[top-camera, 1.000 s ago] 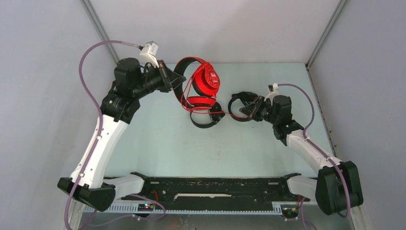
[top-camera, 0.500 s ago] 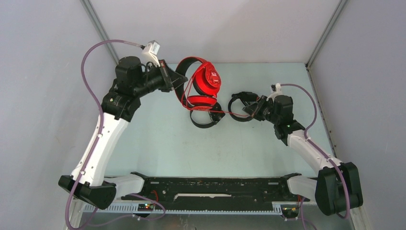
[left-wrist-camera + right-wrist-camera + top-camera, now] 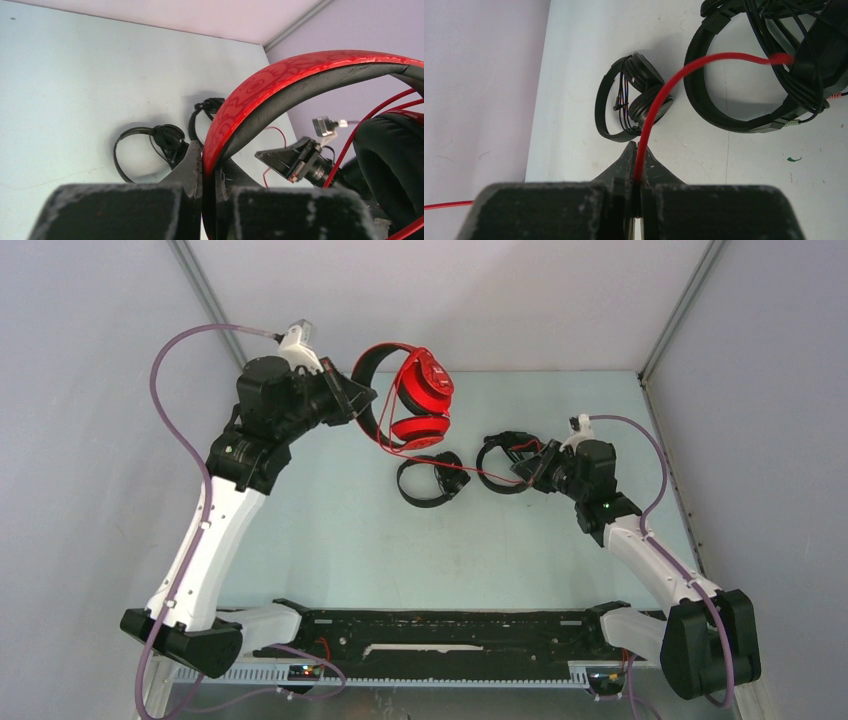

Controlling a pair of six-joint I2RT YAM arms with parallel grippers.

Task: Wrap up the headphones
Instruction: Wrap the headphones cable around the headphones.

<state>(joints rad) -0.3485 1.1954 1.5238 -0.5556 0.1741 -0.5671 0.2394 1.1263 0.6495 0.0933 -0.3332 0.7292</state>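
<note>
Over on the left side, the left arm reaches toward the back of the pale blue-green counter [image 3: 330, 530], and its left pincer [image 3: 366, 400] is clamped narrow on the headband of the red over-ear headphones with black trim [image 3: 428, 390]. That headset hangs off the counter, earcups out to the right of the fingers. From the left wrist you see it close up: the red patterned band with its black padded inner side is wedged right between the two dark fingers, and one black ear cushion fills the right edge. Moving along, the thin red cable [image 3: 470, 472] drops from the red headset and runs rightward across the middle. It passes by the upper edge of the smaller all-black headset [image 3: 428, 482], which lies flat on the counter just below the red one with its thin black cable bundled across its earcups. Next, near it, is the larger all-black headset [image 3: 503, 455], also lying flat on the counter with black cable piled on it. And right beside that is the right pincer [image 3: 530, 468], jaws squeezed tight on the red cable. The right wrist view shows the cable pinched between the fingertips, arching up and across over the larger black headset's band.
</note>
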